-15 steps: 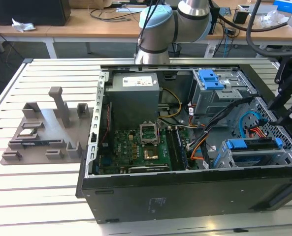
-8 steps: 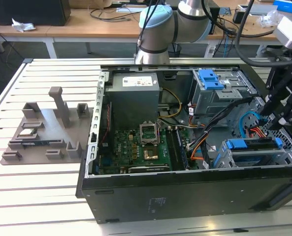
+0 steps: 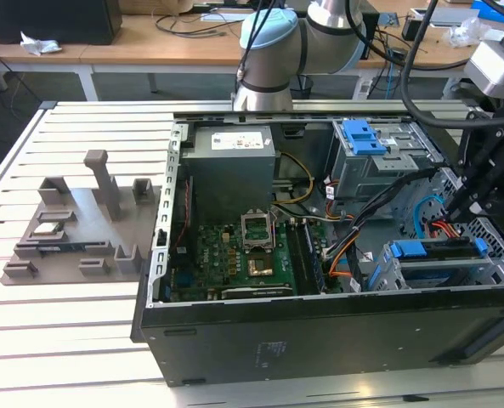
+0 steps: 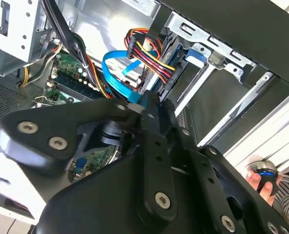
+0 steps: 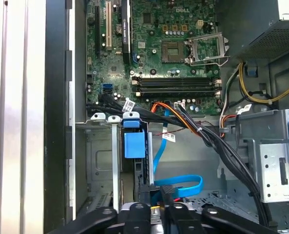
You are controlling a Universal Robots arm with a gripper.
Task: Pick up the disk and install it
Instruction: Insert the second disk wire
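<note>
The disk point(image 3: 434, 265) lies in the lower grey drive cage at the exterior view's right, inside the open computer case point(image 3: 319, 327), with its blue carrier bracket point(image 3: 430, 249) along its top edge. In both wrist views the disk shows edge-on in that cage, marked by its blue bracket point(image 5: 134, 144) point(image 4: 189, 53). My black gripper point(image 3: 457, 204) hangs just above and right of the cage. Its fingers are slightly open and closing, with nothing visibly between them, close to the blue data cable point(image 5: 183, 181) and the coloured power plug point(image 4: 149, 53).
A second grey cage with a blue latch plate point(image 3: 362, 136) stands behind. The motherboard point(image 3: 235, 255), power supply point(image 3: 233, 166) and cable bundles point(image 3: 353, 246) crowd the case. A grey fixture plate point(image 3: 73, 229) lies at the exterior view's left. A hand point(image 4: 263, 181) holds a device beside the case.
</note>
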